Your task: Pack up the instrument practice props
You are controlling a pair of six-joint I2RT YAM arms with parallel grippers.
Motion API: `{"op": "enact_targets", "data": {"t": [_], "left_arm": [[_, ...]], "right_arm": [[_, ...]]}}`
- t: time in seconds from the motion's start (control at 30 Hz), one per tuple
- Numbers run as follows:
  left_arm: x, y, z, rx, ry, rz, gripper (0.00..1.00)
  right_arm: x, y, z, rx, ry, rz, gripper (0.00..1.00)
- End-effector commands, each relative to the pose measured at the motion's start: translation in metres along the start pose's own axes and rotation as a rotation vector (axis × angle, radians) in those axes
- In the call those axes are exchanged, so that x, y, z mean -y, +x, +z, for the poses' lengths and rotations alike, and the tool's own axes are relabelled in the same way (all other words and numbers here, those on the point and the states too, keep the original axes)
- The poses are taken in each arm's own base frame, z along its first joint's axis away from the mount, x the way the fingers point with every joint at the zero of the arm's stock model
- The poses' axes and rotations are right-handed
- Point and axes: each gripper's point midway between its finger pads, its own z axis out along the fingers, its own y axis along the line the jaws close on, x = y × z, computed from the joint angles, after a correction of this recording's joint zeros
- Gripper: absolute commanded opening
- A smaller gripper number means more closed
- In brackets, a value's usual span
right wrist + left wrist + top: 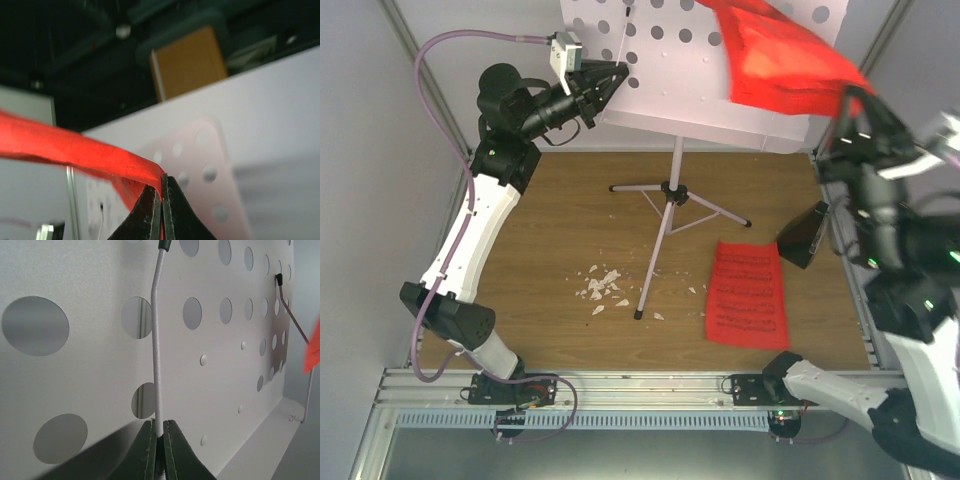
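The white music stand's hole-dotted tray (680, 75) stands high at the back on thin tripod legs (670, 215). My left gripper (605, 85) is at the tray's left edge, shut (159, 424) on the stand's thin white page-holder wire (156, 340). My right gripper (850, 100) is shut (162, 176) on a corner of a red sheet of music (775, 60) (75, 147) that hangs over the tray's right side. A second red sheet (748, 295) lies flat on the table. The small black metronome (807, 235) stands beside it, to the right.
Small white crumbs (600, 285) are scattered left of the tripod's front leg. Grey walls close in the table at the back and both sides. A metal rail (620, 385) with both arm bases runs along the near edge.
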Motion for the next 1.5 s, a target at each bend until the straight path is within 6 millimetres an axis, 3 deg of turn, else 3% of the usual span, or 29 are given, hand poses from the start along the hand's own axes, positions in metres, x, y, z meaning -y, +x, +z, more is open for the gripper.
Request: {"op": "enact_targets", "data": {"t": [0.0, 0.13, 0.23, 0.37, 0.43, 0.53, 0.77, 0.9, 1.07, 1.2, 1.3, 1.47], "left_arm": [[0.004, -0.009, 0.004, 0.025, 0.019, -0.018, 0.04], [0.003, -0.011, 0.004, 0.031, 0.015, -0.018, 0.17], [0.003, -0.012, 0.001, 0.032, -0.002, -0.009, 0.40], [0.004, -0.018, -0.011, 0.050, -0.048, 0.020, 0.80], [0.004, -0.020, -0.020, 0.062, -0.071, 0.032, 0.92], [0.004, -0.020, -0.036, 0.065, -0.101, 0.035, 0.99], [0.025, -0.011, -0.071, 0.058, -0.140, 0.026, 0.99], [0.026, 0.017, -0.096, 0.017, -0.225, 0.003, 0.99], [-0.008, 0.081, -0.137, -0.110, -0.481, -0.047, 0.99], [-0.023, 0.124, -0.162, -0.234, -0.584, -0.071, 0.99], [-0.024, 0.140, -0.176, -0.269, -0.624, -0.055, 0.99], [-0.030, 0.146, -0.195, -0.253, -0.716, -0.012, 0.99]], "right_arm": [[0.015, -0.021, -0.018, 0.078, 0.064, -0.003, 0.00], [0.006, -0.029, -0.027, 0.069, -0.003, -0.007, 0.00], [-0.012, -0.027, -0.030, 0.025, -0.110, -0.017, 0.00], [-0.034, -0.022, -0.037, -0.031, -0.239, -0.019, 0.00], [-0.046, -0.016, -0.042, -0.064, -0.316, -0.016, 0.01], [-0.061, -0.009, -0.050, -0.105, -0.413, -0.023, 0.01], [-0.082, 0.027, -0.060, -0.233, -0.559, -0.048, 0.01], [-0.091, 0.079, -0.066, -0.396, -0.634, -0.043, 0.01], [-0.091, 0.193, -0.084, -0.754, -0.665, 0.012, 0.01], [-0.068, 0.282, -0.110, -1.014, -0.528, 0.083, 0.01], [-0.059, 0.332, -0.138, -1.175, -0.459, 0.170, 0.00], [-0.047, 0.397, -0.187, -1.435, -0.357, 0.278, 0.01]]}}
